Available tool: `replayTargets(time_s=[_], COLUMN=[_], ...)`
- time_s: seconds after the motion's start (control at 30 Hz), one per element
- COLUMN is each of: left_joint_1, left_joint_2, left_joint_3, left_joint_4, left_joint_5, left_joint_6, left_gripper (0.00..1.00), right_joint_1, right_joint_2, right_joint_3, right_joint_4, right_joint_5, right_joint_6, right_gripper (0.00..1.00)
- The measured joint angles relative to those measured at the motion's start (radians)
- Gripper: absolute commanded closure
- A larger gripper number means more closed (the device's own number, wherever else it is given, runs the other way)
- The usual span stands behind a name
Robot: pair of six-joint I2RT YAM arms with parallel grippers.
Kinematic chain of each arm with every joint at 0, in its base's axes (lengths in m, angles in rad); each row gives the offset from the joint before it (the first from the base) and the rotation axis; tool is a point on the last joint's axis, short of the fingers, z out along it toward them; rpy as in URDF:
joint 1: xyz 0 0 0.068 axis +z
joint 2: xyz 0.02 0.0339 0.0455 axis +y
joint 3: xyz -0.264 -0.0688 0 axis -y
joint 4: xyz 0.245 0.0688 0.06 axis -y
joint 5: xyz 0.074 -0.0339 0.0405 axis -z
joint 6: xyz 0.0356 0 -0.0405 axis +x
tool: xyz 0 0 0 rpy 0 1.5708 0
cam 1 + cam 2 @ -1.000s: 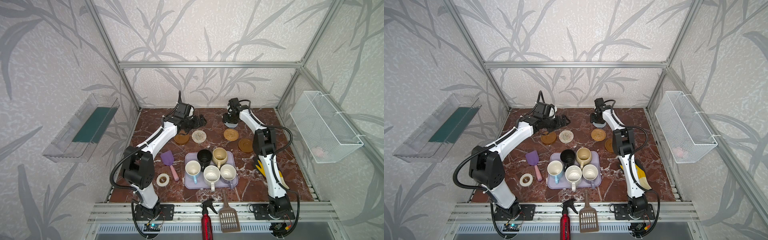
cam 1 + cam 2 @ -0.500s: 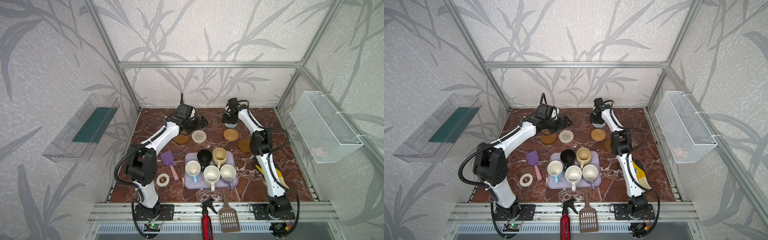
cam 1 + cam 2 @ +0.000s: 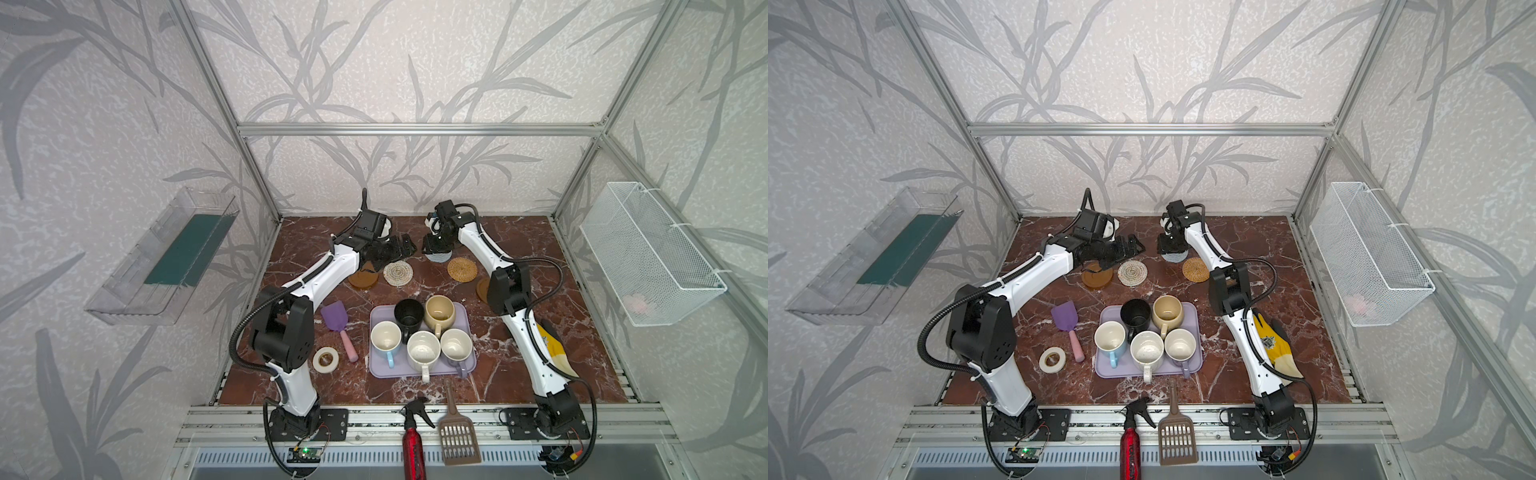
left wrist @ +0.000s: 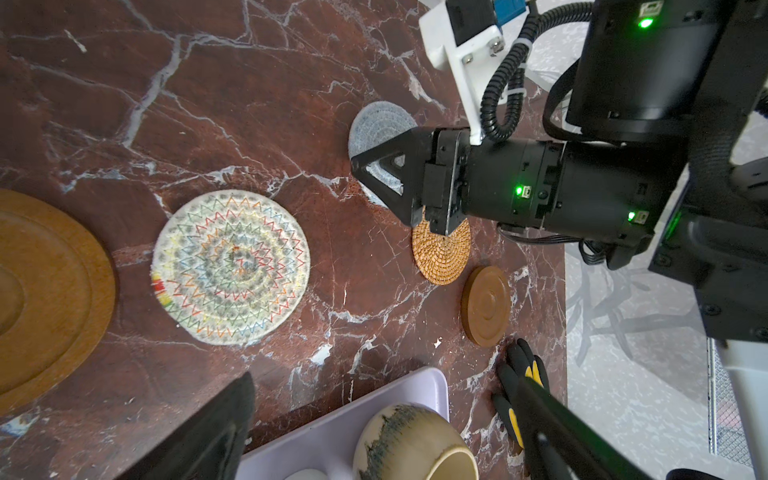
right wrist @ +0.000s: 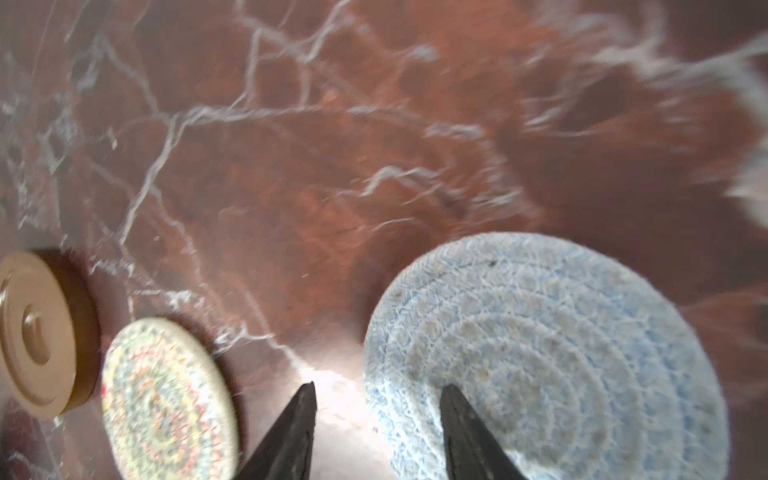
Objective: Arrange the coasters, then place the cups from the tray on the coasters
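Now the right gripper (image 5: 379,386) is narrowing, tips apart astride the rim of the grey-blue coaster (image 3: 441,258), mid-frame; left gripper (image 3: 1128,248) is staying wide-spread.

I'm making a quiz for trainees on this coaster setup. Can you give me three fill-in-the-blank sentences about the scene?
1. The lavender tray holds ____ cups.
2. The right gripper straddles the rim of a woven coaster coloured ____.
3. The cup nearest the cream coaster is the ____ one.

Missing words: five; grey-blue; black.
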Motion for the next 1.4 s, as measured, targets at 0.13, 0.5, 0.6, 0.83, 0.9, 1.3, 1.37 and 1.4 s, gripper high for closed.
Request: replayTargets(time_s=[0.13,0.5,0.6,0.83,0.9,1.3,1.37,1.4], left_joint_1=[0.000,0.000,0.000,0.000,0.000,0.000,-0.001,-0.001], left_joint_2=[0.000,-0.022,-0.030,-0.049,-0.053,-0.062,-0.066,-0.067], left_joint_3=[-0.014,-0.051,-0.052,-0.068,-0.077,-0.099,-0.099,-0.099], left_joint_4=[0.000,0.008,0.008,0.021,0.023,0.023,0.023,0.023], left_joint_5=[-0.006,-0.024,-0.026,-0.027,-0.031,-0.041,-0.041,-0.041], left_joint_6=[-0.002,-0.035,-0.038,-0.042,-0.043,-0.045,-0.046,-0.046], left_gripper=[0.01,0.01,0.01,0.01,0.01,0.01,0.01,0.01], right_joint_1=[0.026,0.045,0.047,0.060,0.070,0.095,0.095,0.095], right_joint_2=[-0.031,-0.170,-0.217,-0.243,-0.243,-0.241,-0.241,-0.242], right_joint_3=[-0.056,-0.300,-0.388,-0.443,-0.443,-0.432,-0.432,-0.432], right_joint_4=[0.002,0.001,0.028,0.056,0.060,0.051,0.052,0.052], right_joint_5=[-0.007,-0.029,-0.047,-0.087,-0.090,-0.066,-0.065,-0.065], right_joint_6=[-0.014,-0.017,-0.016,-0.016,-0.016,0.003,0.005,0.007], right_gripper=[0.54,0.58,0.59,0.59,0.59,0.60,0.60,0.59])
